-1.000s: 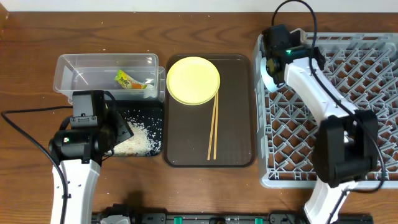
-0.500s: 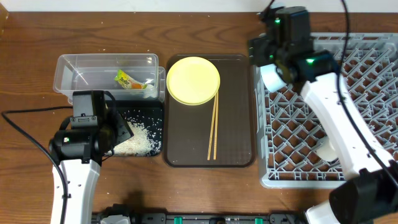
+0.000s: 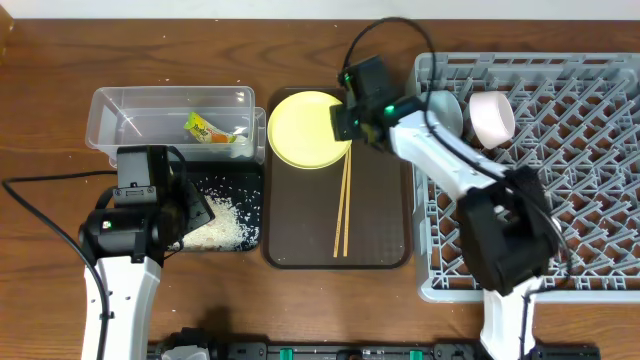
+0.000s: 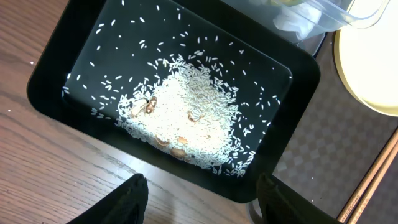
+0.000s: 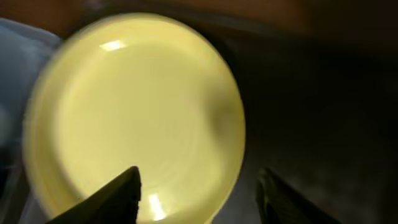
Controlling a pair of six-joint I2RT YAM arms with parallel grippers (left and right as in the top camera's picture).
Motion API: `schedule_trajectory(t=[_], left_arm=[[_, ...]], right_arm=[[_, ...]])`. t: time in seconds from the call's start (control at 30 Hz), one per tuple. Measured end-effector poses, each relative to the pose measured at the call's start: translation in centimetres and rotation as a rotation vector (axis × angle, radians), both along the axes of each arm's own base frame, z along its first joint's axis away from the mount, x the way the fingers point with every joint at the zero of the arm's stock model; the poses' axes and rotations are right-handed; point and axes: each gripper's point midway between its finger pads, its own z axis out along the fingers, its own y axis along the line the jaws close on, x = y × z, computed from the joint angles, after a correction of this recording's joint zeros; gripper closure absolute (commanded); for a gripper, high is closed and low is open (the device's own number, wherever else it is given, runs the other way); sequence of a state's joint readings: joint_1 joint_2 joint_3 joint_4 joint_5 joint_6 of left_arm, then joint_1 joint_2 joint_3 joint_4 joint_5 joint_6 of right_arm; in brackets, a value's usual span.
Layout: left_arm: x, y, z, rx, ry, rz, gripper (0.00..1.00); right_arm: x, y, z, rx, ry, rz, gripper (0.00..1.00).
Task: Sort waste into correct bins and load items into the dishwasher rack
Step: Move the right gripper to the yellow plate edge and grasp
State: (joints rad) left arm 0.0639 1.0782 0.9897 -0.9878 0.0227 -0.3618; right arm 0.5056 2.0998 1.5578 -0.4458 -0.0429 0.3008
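Overhead: thin wooden chopsticks [image 3: 343, 205] lie lengthwise, near-to-far, on the brown tray [image 3: 385, 200], their far ends meeting the round yellow plate [image 3: 305, 130]. Left wrist: left gripper [image 4: 202, 186], spread and empty, above rice [image 4: 186, 115] in the glossy black tray [image 4: 74, 56]. Right wrist: right gripper [image 5: 199, 186], wide and empty, over the plate.

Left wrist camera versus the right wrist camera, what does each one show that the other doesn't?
Only the left wrist: the black tray holding rice, and the middle of the chopsticks. Only the right wrist: nearly the whole yellow plate, blurred. Both: part of that plate, the dark-brown serving tray, and an open gripper, the left gripper and the right gripper respectively.
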Motion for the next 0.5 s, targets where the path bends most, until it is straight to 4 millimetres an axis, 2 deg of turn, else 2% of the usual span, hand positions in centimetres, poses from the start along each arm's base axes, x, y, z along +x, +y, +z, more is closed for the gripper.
schedule_trajectory(t=[0.13,0.27,0.37,0.5], left_arm=[[0.0,0.0,0.0,0.000,0.000,0.000,0.40],[0.0,0.0,0.0,0.000,0.000,0.000,0.40],[0.0,0.0,0.0,0.000,0.000,0.000,0.40],[0.0,0.0,0.0,0.000,0.000,0.000,0.40]], right_arm=[[-0.3,0.3,-2.9,-0.034,0.036,-0.046,0.56],[-0.4,0.3,-3.6,-0.038,0.047,-0.084,0.65],[-0.5,0.0,-4.5,-0.047,0.064,-0.113,0.67],[-0.4,-0.4,-5.0,-0.051,0.073,-0.159,0.63]])
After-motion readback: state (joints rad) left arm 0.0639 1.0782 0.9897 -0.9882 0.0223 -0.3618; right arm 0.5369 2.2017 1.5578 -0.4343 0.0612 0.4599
